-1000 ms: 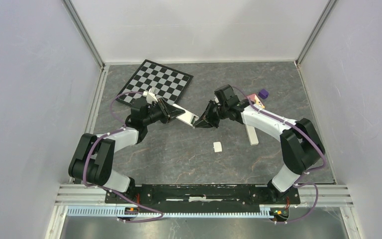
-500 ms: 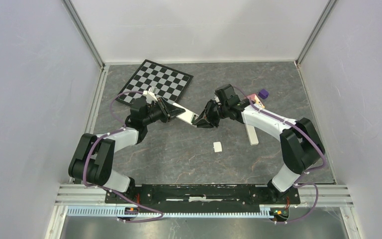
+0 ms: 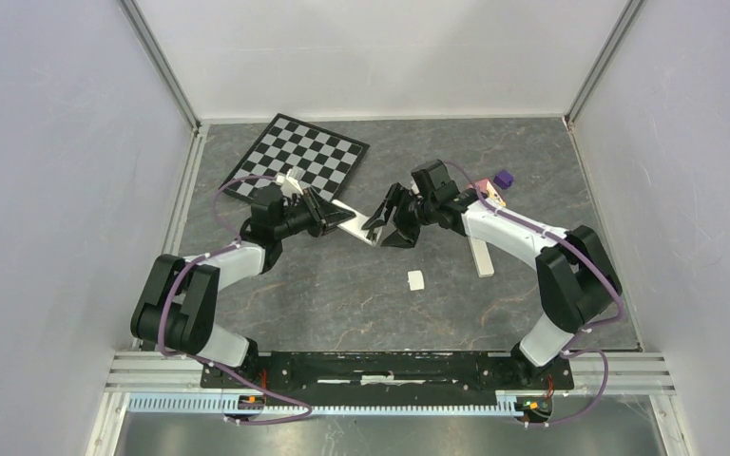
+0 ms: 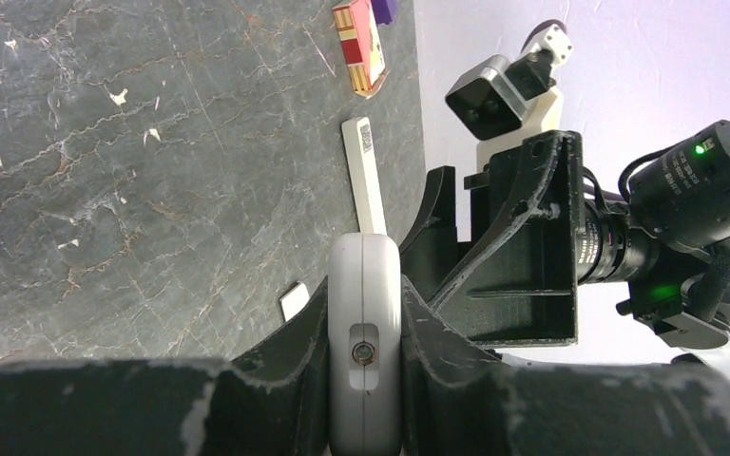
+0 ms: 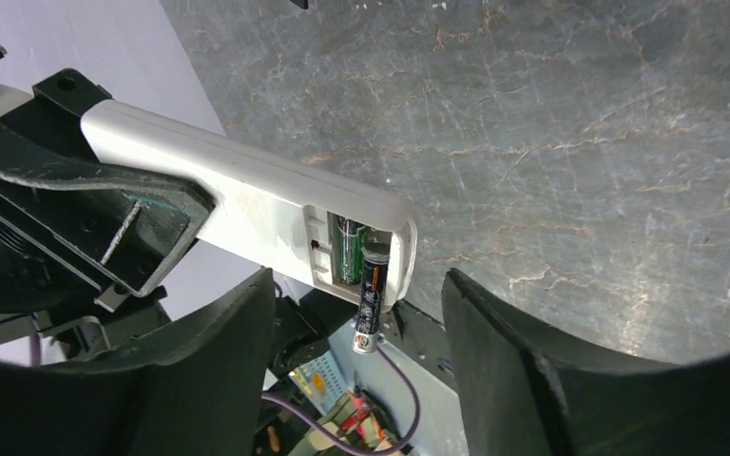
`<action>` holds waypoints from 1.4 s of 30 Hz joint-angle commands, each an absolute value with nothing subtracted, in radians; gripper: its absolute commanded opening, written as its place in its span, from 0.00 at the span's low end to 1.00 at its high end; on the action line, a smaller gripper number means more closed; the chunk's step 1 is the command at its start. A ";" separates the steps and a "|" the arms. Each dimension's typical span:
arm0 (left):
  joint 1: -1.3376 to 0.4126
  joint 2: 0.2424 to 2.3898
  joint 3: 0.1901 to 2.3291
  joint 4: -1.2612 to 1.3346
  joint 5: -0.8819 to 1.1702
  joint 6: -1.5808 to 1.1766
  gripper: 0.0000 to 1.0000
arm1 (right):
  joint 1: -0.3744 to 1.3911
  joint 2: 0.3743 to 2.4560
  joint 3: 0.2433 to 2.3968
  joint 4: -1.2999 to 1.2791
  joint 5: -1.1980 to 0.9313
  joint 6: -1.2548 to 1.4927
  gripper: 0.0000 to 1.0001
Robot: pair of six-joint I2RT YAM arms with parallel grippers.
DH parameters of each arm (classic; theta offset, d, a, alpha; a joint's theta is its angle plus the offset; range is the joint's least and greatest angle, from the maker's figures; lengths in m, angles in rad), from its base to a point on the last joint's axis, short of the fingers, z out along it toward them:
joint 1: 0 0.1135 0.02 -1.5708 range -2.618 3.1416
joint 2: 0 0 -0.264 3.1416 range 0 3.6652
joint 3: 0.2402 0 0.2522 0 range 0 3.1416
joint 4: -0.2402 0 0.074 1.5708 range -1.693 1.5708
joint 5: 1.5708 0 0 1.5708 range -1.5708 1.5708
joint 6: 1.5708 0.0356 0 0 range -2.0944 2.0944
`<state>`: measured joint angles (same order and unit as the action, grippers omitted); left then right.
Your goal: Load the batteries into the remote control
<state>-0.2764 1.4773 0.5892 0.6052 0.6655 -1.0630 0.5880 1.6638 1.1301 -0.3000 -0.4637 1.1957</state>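
We see the left gripper (image 4: 365,299) pinching the remote control (image 5: 247,204). The right gripper (image 5: 359,282) stands spread; one battery (image 5: 372,296) protrudes from the compartment (image 5: 317,249).

Nothing legible: print on the battery (image 5: 372,296) (and a dark label on the pale stick (image 4: 365,180)) is too small.

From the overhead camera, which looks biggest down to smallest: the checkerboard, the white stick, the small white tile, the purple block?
1. checkerboard
2. white stick
3. white tile and purple block: these look about alike, so I won't rank them.
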 commanded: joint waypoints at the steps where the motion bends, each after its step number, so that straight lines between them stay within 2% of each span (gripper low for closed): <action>1: -0.278 1.462 0.646 0.566 0.704 -1.075 0.02 | 0.583 1.603 1.138 -0.272 -0.418 1.149 0.74; 7: -0.276 1.465 0.664 0.531 0.751 -1.104 0.02 | 0.578 1.568 1.194 -0.338 -0.341 0.956 0.97; 8: -0.275 1.463 0.674 0.512 0.768 -1.104 0.02 | 0.574 1.550 1.201 -0.339 -0.325 0.913 0.98; 11: -0.275 1.467 0.701 0.450 0.854 -1.096 0.02 | 0.559 1.486 1.182 -0.287 -0.318 0.738 0.98; 14: -0.275 1.475 0.718 0.428 0.954 -1.098 0.02 | 0.550 1.444 1.156 -0.243 -0.398 0.542 0.98; 19: -0.275 1.456 0.765 0.283 1.039 -1.017 0.02 | 0.563 1.434 1.186 -0.349 -0.534 0.358 0.98; 22: -0.275 1.455 0.804 0.203 1.077 -0.974 0.02 | 0.594 1.412 1.178 -0.392 -0.527 0.278 0.98; 34: -0.275 1.462 0.863 0.060 1.114 -0.917 0.02 | 0.649 1.431 1.167 -0.362 -0.677 0.290 0.98; 42: -0.276 1.452 0.886 0.024 1.120 -0.895 0.02 | 0.682 1.473 1.171 -0.433 -0.698 0.237 0.98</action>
<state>-0.2764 1.4773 0.8345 0.0536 1.0630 -0.9489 0.6716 1.4601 1.1511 -0.4126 -0.6586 0.2771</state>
